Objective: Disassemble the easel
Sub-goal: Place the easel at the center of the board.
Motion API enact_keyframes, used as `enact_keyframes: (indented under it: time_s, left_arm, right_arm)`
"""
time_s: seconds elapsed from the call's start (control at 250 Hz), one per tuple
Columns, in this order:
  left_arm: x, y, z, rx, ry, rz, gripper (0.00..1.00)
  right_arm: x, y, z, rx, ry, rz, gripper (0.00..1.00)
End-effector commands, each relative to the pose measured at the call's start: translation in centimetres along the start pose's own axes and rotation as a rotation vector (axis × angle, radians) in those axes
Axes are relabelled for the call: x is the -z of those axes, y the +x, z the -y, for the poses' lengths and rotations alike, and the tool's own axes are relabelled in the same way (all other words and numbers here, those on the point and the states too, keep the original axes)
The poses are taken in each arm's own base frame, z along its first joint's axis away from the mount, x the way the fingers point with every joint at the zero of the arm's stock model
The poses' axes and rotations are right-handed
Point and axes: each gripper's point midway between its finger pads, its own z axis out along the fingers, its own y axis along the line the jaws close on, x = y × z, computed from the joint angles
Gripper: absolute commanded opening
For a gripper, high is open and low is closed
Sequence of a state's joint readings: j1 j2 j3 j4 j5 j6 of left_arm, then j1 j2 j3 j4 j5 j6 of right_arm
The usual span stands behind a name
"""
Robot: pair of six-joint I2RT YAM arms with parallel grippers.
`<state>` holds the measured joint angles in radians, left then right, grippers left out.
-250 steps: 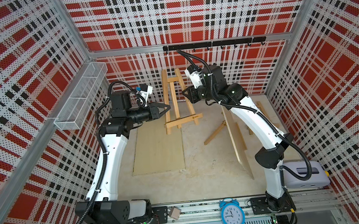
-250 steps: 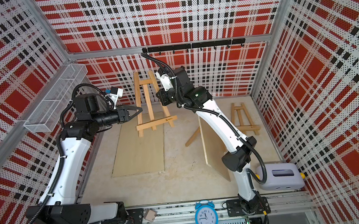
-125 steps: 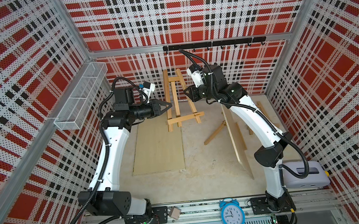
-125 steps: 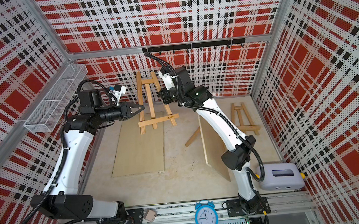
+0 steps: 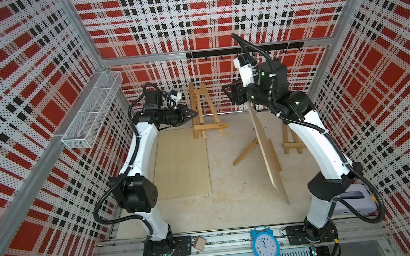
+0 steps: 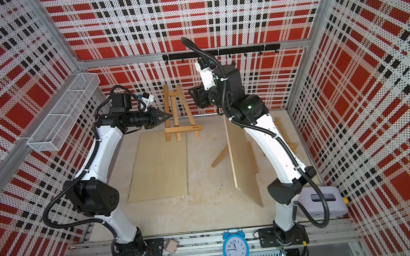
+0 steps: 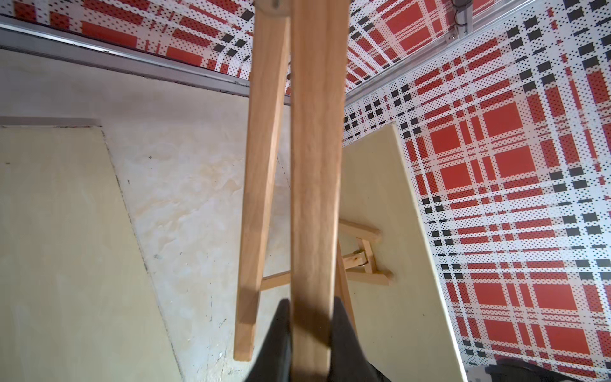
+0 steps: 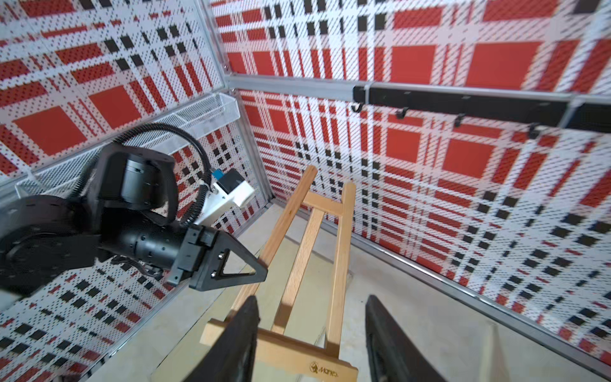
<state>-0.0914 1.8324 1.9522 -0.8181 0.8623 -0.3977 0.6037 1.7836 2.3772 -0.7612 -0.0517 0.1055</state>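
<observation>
Three easels, two boards: left gripper [image 5: 194,113] clamps standing easel [image 5: 210,127]; right gripper [image 8: 310,301] parted, empty; second easel [image 5: 293,148] beside leaning board [image 5: 270,158]; flat board [image 5: 181,161] underneath.

Enclosure of perforated walls [image 5: 214,11], red, black and white plaid, set in aluminium framing [image 5: 142,60]. Black hook rail [image 5: 217,52] runs across the back wall. White wire basket [image 5: 91,110] on side wall, left of rail. Below rail, the table [image 5: 234,189]: pale beige, scuffed, stained. Blue alarm clock [image 5: 264,245] at front edge, opposite rail. Light even, diffuse.
</observation>
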Motion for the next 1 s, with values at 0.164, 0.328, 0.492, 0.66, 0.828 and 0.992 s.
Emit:
enact_keyframes:
  time_s: [0.164, 0.328, 0.492, 0.66, 0.828, 0.992]
  left_arm:
    - [-4.8, -2.3, -0.5, -0.034, 0.135, -0.041, 0.0]
    - [-8.1, -2.6, -3.5, 0.003, 0.145, -0.076, 0.0]
    - [-11.4, -2.6, -6.6, 0.044, 0.178, -0.114, 0.0]
    - [-14.3, -2.0, -9.4, 0.095, 0.21, -0.142, 0.0]
    - [-17.0, -1.0, -11.9, 0.142, 0.236, -0.16, 0.0]
    - [-19.6, -0.4, -13.0, 0.186, 0.292, -0.17, 0.0]
  right_arm:
    - [3.8, -1.6, 3.1, 0.031, 0.162, 0.07, 0.54]
    - [4.3, -0.9, 3.5, 0.014, 0.19, 0.052, 0.54]
    - [4.7, -0.4, 4.2, 0.002, 0.225, 0.041, 0.54]
    - [4.6, 0.0, 4.6, -0.001, 0.249, 0.025, 0.54]
    - [4.1, 0.5, 5.1, 0.0, 0.276, -0.002, 0.54]
    - [3.6, 0.8, 5.4, 0.002, 0.289, -0.03, 0.54]
